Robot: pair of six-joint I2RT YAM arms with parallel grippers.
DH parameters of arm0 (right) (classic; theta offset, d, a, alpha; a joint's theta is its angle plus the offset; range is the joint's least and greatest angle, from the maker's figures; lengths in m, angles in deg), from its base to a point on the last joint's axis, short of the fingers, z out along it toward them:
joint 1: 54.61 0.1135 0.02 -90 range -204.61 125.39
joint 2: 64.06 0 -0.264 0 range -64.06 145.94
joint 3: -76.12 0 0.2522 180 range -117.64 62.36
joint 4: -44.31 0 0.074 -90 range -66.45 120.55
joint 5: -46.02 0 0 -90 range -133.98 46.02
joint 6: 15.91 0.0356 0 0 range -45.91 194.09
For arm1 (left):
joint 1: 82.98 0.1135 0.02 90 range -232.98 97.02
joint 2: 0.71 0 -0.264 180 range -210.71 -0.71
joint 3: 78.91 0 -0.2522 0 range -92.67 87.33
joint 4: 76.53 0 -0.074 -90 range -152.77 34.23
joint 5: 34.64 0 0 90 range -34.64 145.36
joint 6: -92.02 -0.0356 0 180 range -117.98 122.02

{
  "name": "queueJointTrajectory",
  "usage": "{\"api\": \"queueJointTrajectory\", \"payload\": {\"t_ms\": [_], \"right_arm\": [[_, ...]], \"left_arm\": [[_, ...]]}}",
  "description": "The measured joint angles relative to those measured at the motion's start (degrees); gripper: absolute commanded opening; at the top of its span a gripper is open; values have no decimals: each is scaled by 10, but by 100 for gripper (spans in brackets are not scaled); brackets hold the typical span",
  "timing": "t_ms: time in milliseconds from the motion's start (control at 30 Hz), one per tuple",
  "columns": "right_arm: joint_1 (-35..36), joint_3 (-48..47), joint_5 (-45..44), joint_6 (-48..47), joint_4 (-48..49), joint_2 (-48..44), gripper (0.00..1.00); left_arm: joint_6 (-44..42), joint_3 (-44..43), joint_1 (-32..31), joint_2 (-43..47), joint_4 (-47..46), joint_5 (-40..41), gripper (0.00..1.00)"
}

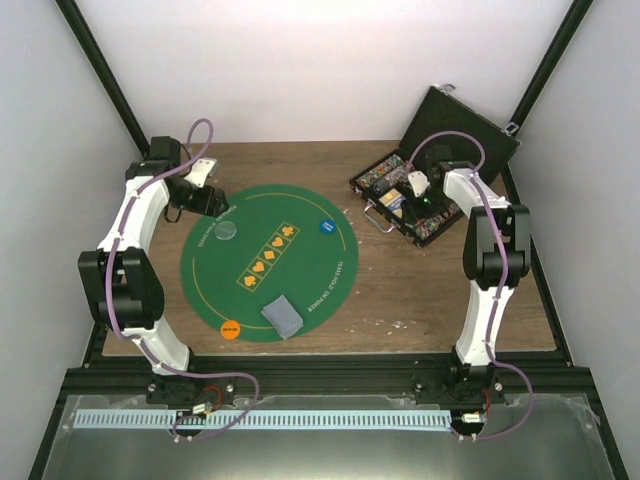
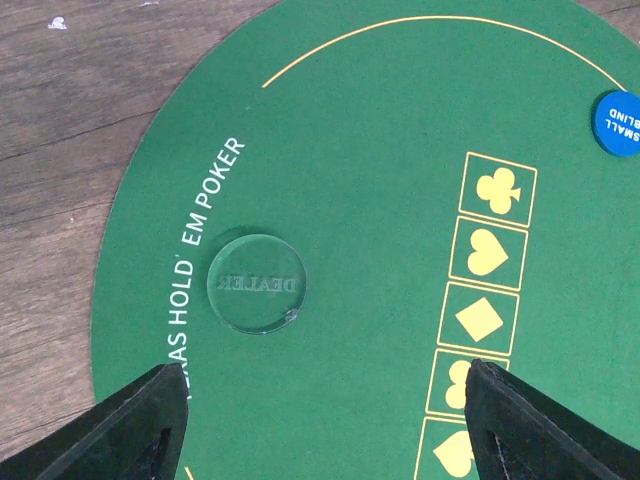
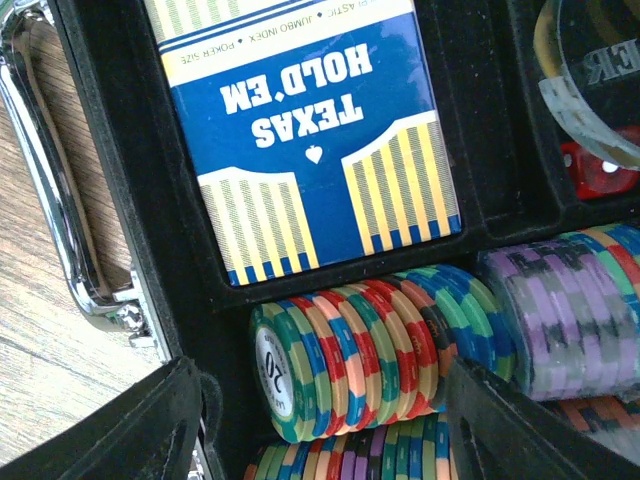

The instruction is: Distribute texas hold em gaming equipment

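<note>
On the green felt mat (image 1: 300, 210) lie a clear dealer disc (image 1: 227, 231), a blue disc (image 1: 327, 228), an orange disc (image 1: 230, 328) and a grey-blue card stack (image 1: 281, 316). My left gripper (image 1: 215, 205) is open and empty well above the mat, close to the dealer disc (image 2: 256, 283); the blue disc (image 2: 618, 122) shows at the right edge. My right gripper (image 1: 420, 195) is open over the black case (image 1: 470, 125), its fingers (image 3: 130, 425) straddling a row of striped poker chips (image 3: 350, 355) below a blue Texas Hold'em card box (image 3: 310, 130).
More chip rows (image 3: 570, 310) fill the case beside a clear disc (image 3: 590, 70) and a red die. The case's chrome handle (image 3: 70, 200) juts toward the wooden table (image 1: 420, 290). Black frame posts stand at the back corners.
</note>
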Motion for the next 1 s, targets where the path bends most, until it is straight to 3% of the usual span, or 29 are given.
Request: {"api": "queueJointTrajectory", "payload": {"t_ms": [600,867,1000], "right_arm": [[11,-2,-39,11,2,0,64],[11,0,-62,17,9,0,71],[12,5,-59,16,13,0,65]], "left_arm": [[0,6,0,0,0,3,77],[-1,6,0,0,0,3,77],[-2,6,0,0,0,3,76]]}}
